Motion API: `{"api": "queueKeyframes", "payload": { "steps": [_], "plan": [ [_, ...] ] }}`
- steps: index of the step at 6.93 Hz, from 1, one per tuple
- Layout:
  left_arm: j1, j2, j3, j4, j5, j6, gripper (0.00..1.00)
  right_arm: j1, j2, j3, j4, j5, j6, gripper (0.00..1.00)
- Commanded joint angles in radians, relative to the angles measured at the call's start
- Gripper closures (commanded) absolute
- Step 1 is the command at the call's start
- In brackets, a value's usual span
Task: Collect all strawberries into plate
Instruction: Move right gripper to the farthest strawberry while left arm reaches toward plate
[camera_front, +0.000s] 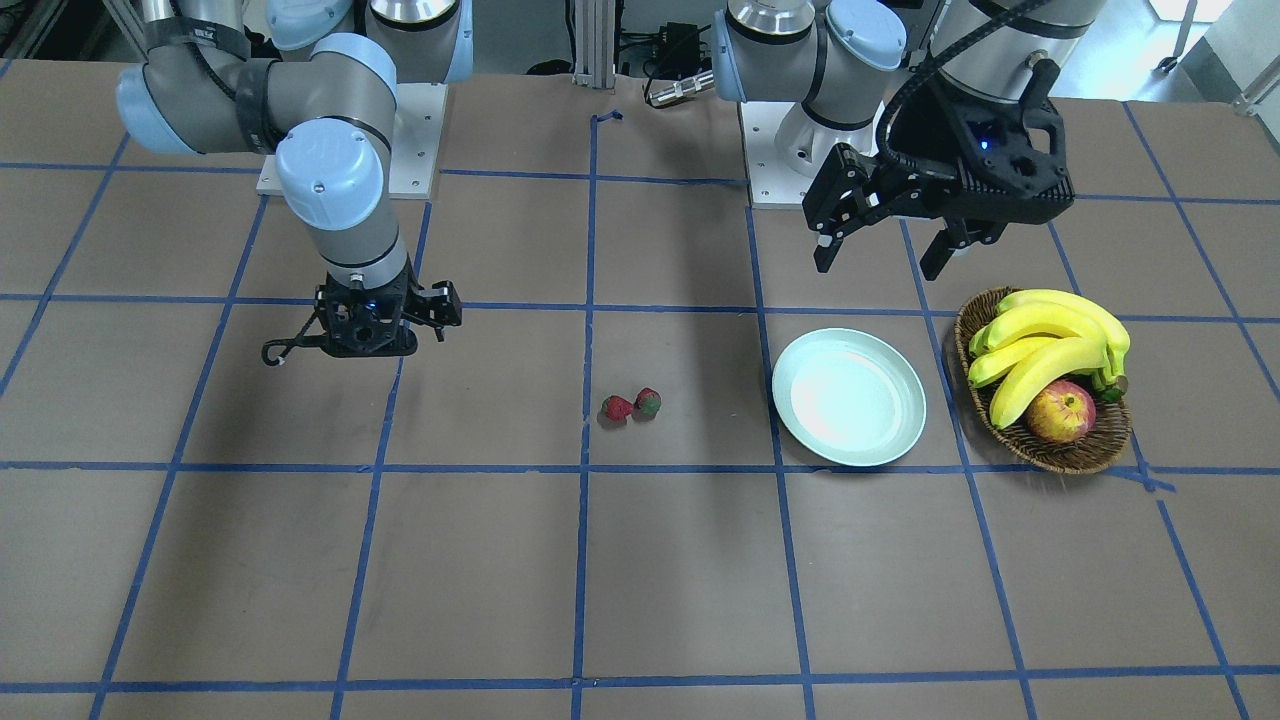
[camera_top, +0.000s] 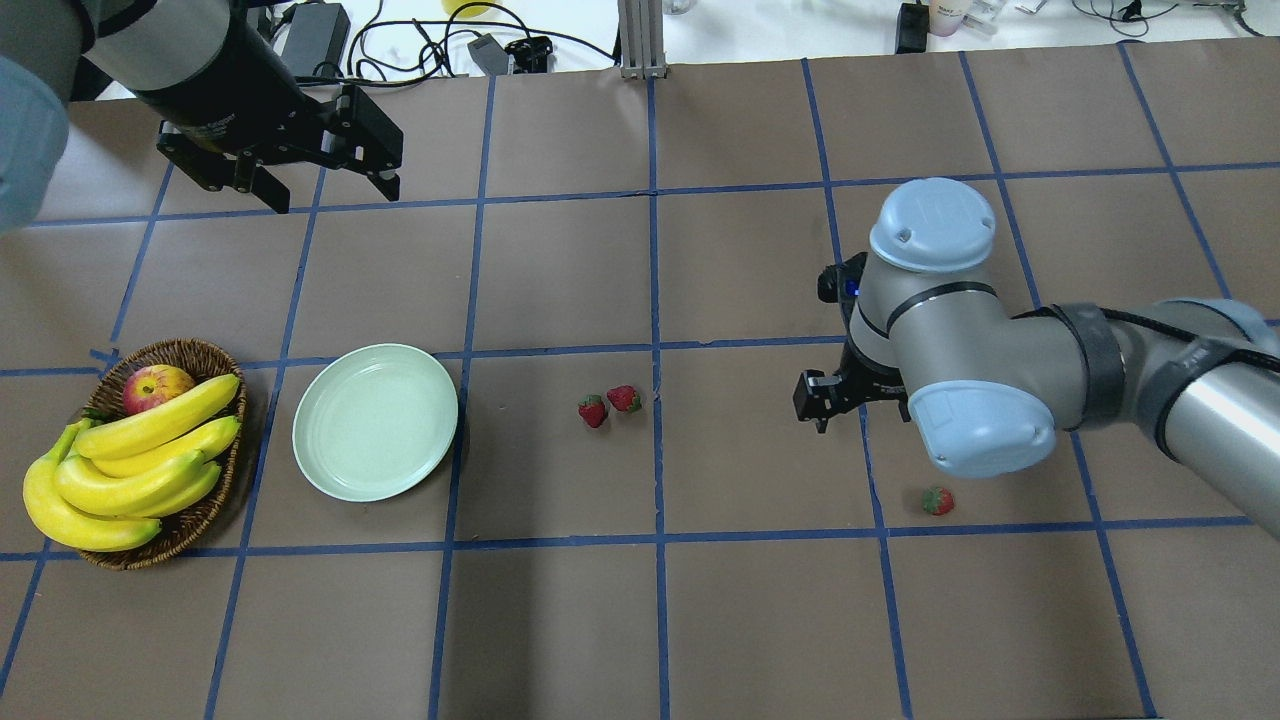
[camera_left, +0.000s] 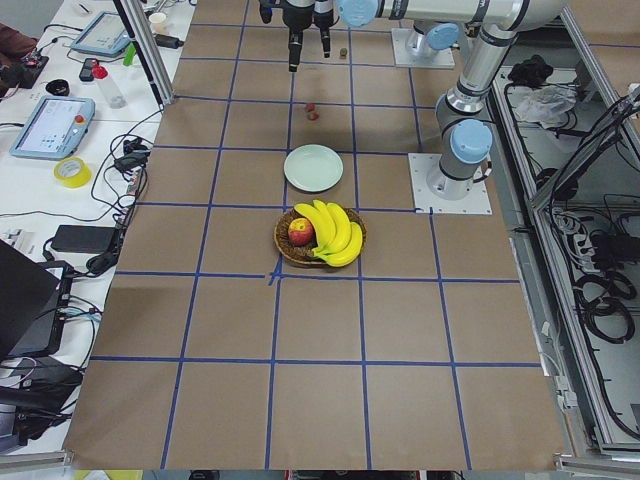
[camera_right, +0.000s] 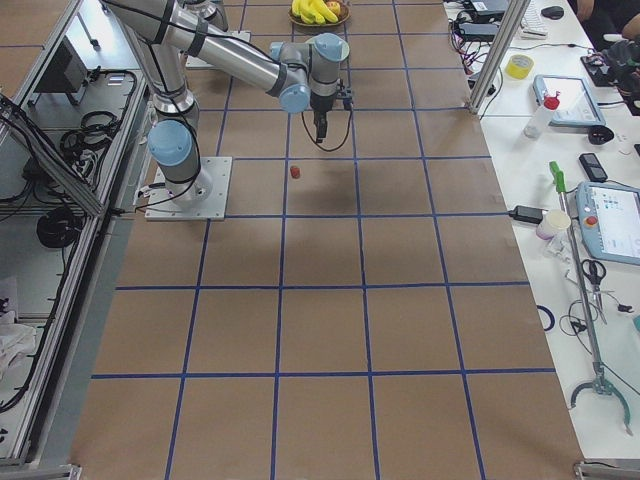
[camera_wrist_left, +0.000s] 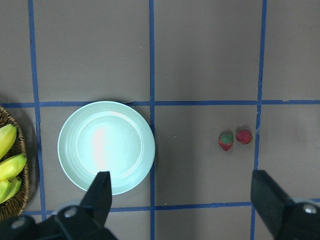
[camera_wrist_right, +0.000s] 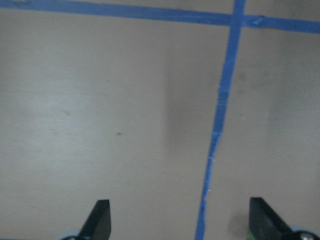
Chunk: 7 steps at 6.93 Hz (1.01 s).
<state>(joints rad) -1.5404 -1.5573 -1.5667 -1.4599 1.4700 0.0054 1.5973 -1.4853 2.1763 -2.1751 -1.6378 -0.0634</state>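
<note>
Strawberries (camera_top: 593, 411) (camera_top: 624, 398) (camera_top: 937, 500) lie outside plate (camera_top: 375, 430); basket (camera_top: 190, 352) holds bananas (camera_top: 130, 465), apple (camera_top: 155, 385); left pincer (camera_top: 330, 195), right pincer (camera_wrist_right: 180, 210) apart.

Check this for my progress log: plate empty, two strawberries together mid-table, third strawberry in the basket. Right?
One slip: the third strawberry lies on the table by the right arm, not in the basket, as the overhead exterior view shows. The rest holds.

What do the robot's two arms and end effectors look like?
Both are silver-grey tubes with pale blue joint caps. The left arm carries a corrugated black cable to the black left end effector, which shows a blue light. The right arm wears black straps; the right end effector is black too.
</note>
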Motion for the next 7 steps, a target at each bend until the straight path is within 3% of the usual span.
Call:
{"api": "queueKeyframes", "payload": {
  "steps": [1,2,4,5,6,7],
  "plan": [
    [-0.029,-0.039,-0.123,0.120,-0.055,0.001,0.02,-0.196,-0.006,0.228,-0.232,-0.030,-0.195,0.04],
    [-0.053,-0.046,-0.232,0.263,-0.063,0.001,0.02,-0.215,-0.003,0.241,-0.229,-0.024,-0.220,0.04],
    [-0.053,-0.108,-0.446,0.556,-0.181,0.037,0.02,-0.214,0.013,0.243,-0.206,0.009,-0.219,0.08],
    [-0.053,-0.153,-0.481,0.622,-0.221,0.038,0.05,-0.214,0.013,0.238,-0.193,0.010,-0.226,0.36],
    [-0.061,-0.199,-0.489,0.624,-0.221,0.038,0.12,-0.214,0.013,0.235,-0.177,0.003,-0.225,0.71],
    [-0.102,-0.233,-0.490,0.628,-0.214,0.036,0.17,-0.214,0.007,0.231,-0.167,0.000,-0.225,0.90]
  ]
}}
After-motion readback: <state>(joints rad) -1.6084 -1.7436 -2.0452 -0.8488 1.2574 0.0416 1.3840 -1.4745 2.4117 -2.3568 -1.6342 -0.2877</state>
